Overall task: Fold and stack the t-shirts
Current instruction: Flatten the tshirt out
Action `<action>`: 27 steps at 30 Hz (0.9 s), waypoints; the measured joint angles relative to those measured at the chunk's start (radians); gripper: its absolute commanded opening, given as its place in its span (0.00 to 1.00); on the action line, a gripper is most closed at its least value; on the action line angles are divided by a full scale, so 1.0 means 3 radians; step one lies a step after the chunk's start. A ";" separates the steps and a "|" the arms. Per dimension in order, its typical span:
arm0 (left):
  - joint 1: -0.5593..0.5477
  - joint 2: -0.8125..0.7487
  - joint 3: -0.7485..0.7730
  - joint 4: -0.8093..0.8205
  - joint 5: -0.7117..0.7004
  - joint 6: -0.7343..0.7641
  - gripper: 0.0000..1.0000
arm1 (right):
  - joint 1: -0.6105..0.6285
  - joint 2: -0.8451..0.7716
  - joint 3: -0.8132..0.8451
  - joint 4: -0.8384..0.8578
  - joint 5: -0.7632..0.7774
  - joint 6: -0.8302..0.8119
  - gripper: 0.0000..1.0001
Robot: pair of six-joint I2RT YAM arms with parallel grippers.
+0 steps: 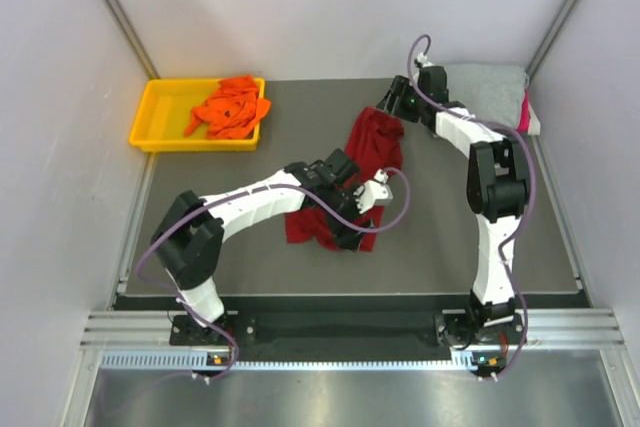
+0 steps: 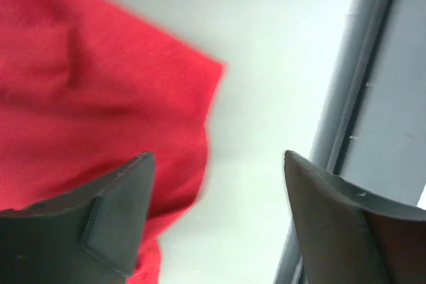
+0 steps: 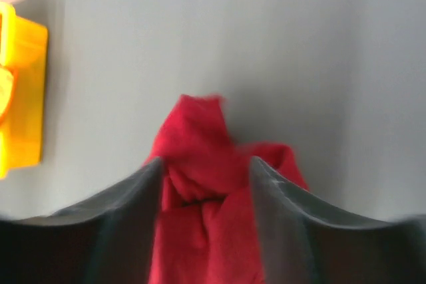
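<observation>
Red shirt (image 1: 375, 147) cloth fills the gap of the right gripper (image 3: 205, 164): fingers opening around a bunched end, lifted near the table's (image 1: 450, 237) far edge, right of centre. Left gripper (image 2: 216, 157): fingers well apart, holding nothing; cloth lies just beside one finger (image 2: 113, 211), an edge and corner showing. Rest of the shirt trails down to mid-table, crumpled under the left wrist.

Orange shirt (image 1: 228, 107) in the tray (image 1: 150, 112), far left corner. Grey shirt (image 1: 485, 82) and pink shirt (image 1: 527, 112), far right corner.

Judgement: step is spreading the shirt flat before any fold.
- Left should take the free corner, a single layer, not a bunch.
- Cloth between right's open fingers looks thick; re-grip at a hem or shoulder if layers are doubled.
- Draw both ends apart evenly, lay flat mid-table.
- Risk: cloth snagging on the left cable.
</observation>
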 measured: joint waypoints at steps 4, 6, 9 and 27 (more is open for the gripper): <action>-0.0085 -0.0006 0.0299 -0.0272 0.0122 0.0125 0.92 | -0.0050 -0.0224 -0.0061 -0.0290 0.0207 -0.0163 0.72; 0.0043 -0.0098 0.0318 -0.0273 0.0127 0.0169 0.95 | -0.0081 -0.0529 -0.0328 -0.0404 0.0366 -0.0228 0.72; 0.0404 -0.0486 0.0125 -0.0221 0.0153 0.0198 0.97 | -0.0084 -0.1338 -0.1068 -0.0509 0.0572 -0.0243 0.71; 0.1909 -0.1400 -0.0769 -0.0189 -0.0702 0.0098 0.97 | 0.1883 -0.2318 -0.3047 0.0175 0.1062 0.1344 0.61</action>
